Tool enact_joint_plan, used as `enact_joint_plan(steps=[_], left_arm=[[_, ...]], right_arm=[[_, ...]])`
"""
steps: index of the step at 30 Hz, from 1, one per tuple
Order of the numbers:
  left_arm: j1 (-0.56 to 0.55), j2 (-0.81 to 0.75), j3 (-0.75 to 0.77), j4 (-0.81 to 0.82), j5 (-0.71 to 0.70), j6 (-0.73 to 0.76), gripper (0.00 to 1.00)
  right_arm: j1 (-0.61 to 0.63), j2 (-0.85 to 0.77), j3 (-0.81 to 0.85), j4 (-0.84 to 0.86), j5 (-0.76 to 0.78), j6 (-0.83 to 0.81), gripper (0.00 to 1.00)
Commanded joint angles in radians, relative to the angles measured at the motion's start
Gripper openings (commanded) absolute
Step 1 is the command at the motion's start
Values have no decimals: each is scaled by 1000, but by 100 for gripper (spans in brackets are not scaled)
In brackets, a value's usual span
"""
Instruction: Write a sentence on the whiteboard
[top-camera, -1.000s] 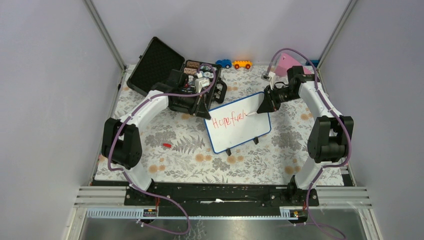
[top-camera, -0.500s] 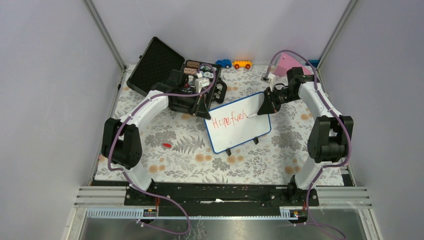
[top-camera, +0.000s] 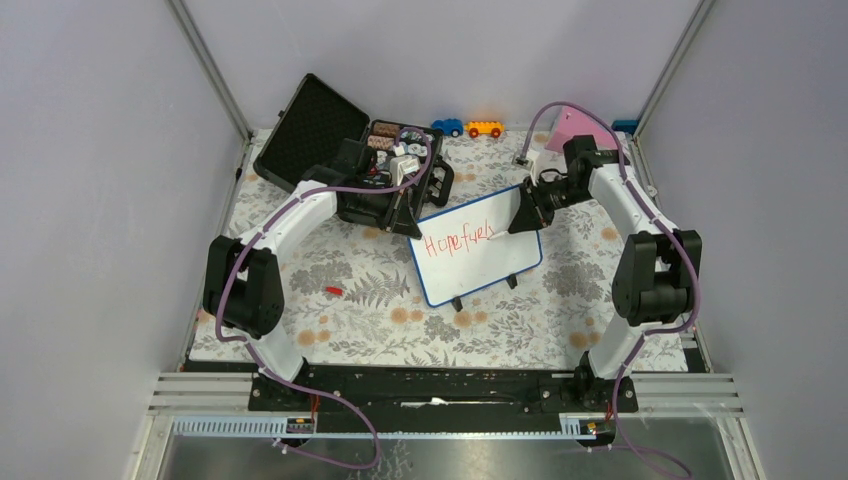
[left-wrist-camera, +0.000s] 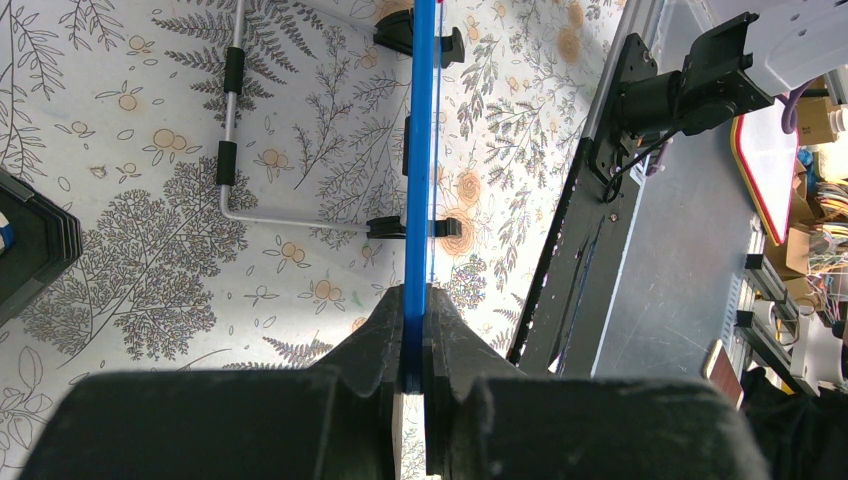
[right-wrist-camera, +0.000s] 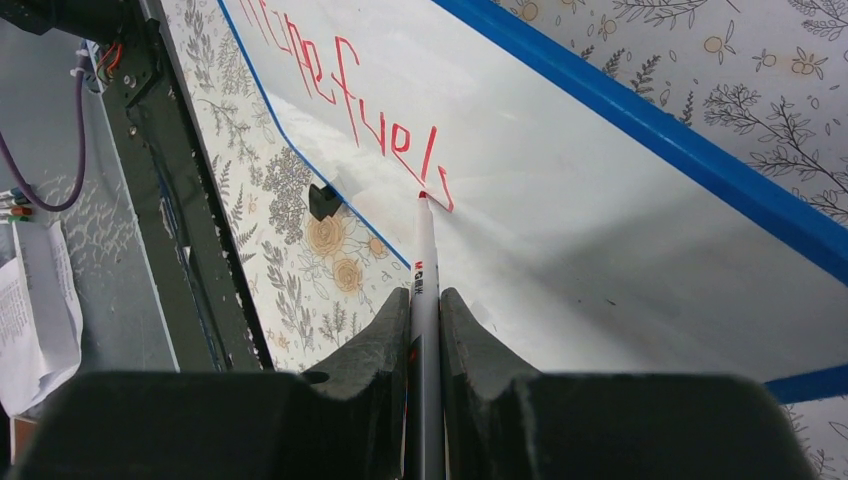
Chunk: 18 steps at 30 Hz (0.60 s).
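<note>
We judge the left pincer (left-wrist-camera: 415, 300) clamps the whiteboard (top-camera: 480, 265) by its frame to steady it, while the right pincer (right-wrist-camera: 425, 300) pinches a red marker (right-wrist-camera: 424, 250), tip at the last letter of the sentence (right-wrist-camera: 375, 125).

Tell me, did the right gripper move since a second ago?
Yes. The right gripper, holding the marker, slid slightly left over the whiteboard's top right corner, away from the right wall.
</note>
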<state>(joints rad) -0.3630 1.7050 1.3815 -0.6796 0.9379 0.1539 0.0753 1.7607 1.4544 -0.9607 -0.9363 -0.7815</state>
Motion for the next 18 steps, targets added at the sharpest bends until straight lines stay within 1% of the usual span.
enact_joint_plan(steps=[1,7,13,18], left_arm=[[-14,-2,8,5,-17,33,0],[-14,-2,8,5,-16,35,0],[-14,-4,7,5,-12,34,0],[-14,-8,5,5,-18,37,0]], right_arm=[[12,8,13,-28,-7,-28,0],[8,-19,37,-125,-41,-102,0],[-5,-49,53,-179,-94,-118,0],[-1,-64,-24,-147,-123,-102,0]])
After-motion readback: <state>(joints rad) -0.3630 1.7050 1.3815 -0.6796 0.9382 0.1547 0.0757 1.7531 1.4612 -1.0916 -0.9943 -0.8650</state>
